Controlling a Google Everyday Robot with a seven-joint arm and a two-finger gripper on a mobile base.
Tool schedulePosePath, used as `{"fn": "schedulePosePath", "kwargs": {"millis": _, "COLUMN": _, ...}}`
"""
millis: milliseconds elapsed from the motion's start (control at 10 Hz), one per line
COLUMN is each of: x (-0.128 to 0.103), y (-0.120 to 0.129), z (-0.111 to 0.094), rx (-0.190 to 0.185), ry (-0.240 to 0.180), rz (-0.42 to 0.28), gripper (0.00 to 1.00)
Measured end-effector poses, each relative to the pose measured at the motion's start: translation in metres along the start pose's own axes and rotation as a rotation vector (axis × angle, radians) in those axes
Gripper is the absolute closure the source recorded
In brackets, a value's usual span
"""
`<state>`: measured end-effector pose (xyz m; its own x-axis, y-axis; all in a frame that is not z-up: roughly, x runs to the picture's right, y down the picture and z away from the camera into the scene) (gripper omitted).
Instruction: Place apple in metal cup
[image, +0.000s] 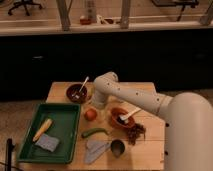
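The apple (90, 114) sits on the bench (59, 93) just beside the green tray (55, 106), a green pepper (94, 132) lying between it and the metal cup (118, 147), while the hand (96, 103) hangs apparently right above the fruit, whether open or closed I cannot tell.

Wooden table (60, 93): one gripper (96, 104), just above one apple (90, 114); one metal cup (118, 148); two reddish-brown bowls (71, 90); two spoons (84, 84); one green pepper (94, 132); one grape bunch (135, 133); one green tray (50, 105) holding one sponge (47, 143); one grey cloth (95, 148).
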<state>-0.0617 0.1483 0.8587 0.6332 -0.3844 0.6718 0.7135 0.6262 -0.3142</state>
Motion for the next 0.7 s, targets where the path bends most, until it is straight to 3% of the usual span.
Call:
{"fn": "schedulePosePath", "kwargs": {"millis": 400, "x": -0.002, "y": -0.005, "z": 0.016, "rx": 0.001, "ry": -0.046, "rz": -0.014, "gripper": 0.68}}
{"fn": "schedulePosePath", "kwargs": {"millis": 700, "x": -0.002, "y": -0.006, "z": 0.017, "rx": 0.000, "ry": -0.055, "rz": -0.025, "gripper": 0.95}}
